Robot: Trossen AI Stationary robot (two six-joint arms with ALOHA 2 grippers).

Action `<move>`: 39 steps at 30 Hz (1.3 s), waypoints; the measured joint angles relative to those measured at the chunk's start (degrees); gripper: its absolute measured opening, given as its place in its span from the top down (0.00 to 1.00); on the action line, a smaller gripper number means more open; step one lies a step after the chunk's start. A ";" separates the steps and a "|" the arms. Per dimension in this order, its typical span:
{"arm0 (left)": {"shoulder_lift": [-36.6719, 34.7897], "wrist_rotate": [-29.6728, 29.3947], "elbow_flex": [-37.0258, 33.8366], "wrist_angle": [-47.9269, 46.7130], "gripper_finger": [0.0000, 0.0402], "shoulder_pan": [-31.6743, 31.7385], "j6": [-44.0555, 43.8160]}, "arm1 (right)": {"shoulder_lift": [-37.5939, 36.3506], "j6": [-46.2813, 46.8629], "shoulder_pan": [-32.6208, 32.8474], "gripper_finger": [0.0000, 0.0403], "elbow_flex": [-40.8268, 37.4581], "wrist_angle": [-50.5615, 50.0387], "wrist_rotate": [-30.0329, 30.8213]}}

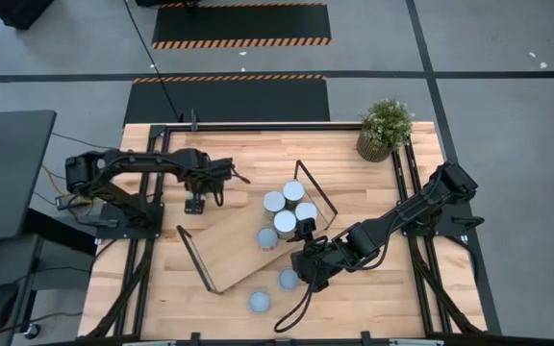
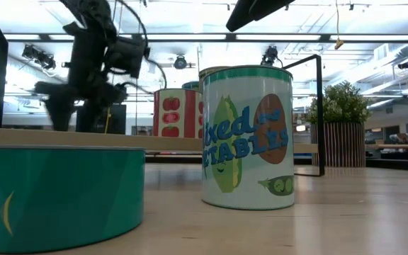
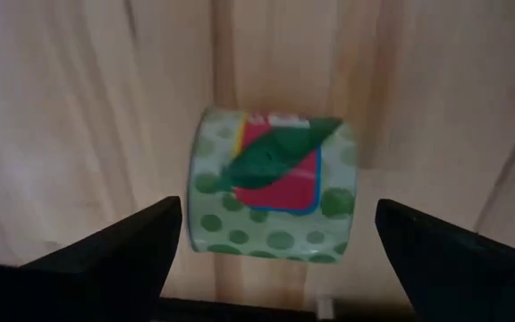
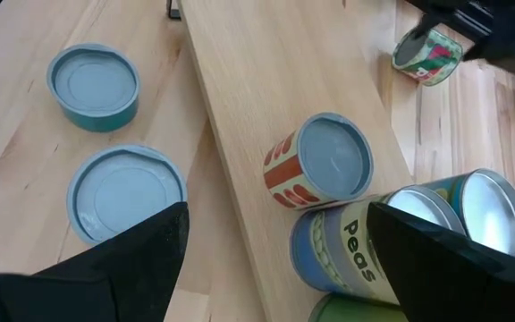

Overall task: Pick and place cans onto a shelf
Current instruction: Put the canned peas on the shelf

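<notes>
A can with a green dotted label (image 3: 275, 183) lies on its side on the tabletop, beyond the shelf's left end. My left gripper (image 1: 195, 203) hangs over it, pointing down and open, with one finger on each side of the can and apart from it. The shelf (image 1: 227, 252) lies slantwise on the table. Several cans (image 1: 287, 210) stand on its right end. My right gripper (image 1: 304, 261) hovers open by the shelf's near edge, with nothing between its fingers. A short teal can and a taller vegetables can stand on the table in front of the shelf.
A potted plant (image 1: 385, 128) stands at the far right corner. Black wire frames (image 1: 196, 258) rise at both short ends of the shelf. In the low view a short teal can (image 2: 55, 195) and a vegetables can (image 2: 246, 138) stand in the foreground.
</notes>
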 joint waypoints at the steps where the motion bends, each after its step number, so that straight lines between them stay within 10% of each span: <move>1: 0.00 -1.42 -0.88 0.53 0.05 -0.21 0.23 | 0.00 -0.08 0.00 0.13 0.00 0.02 0.00; 13: 0.00 -1.75 -3.40 7.01 0.08 -0.58 -0.83 | 0.00 -1.35 0.00 0.13 0.00 1.25 -0.07; 24: 0.00 -2.46 -3.08 6.88 0.35 -0.57 -1.32 | -0.25 -1.36 0.00 0.13 0.00 1.21 0.40; 39: -4.78 -13.02 22.27 0.61 0.32 -12.75 -2.61 | -10.19 2.14 -5.84 0.13 0.00 7.98 0.13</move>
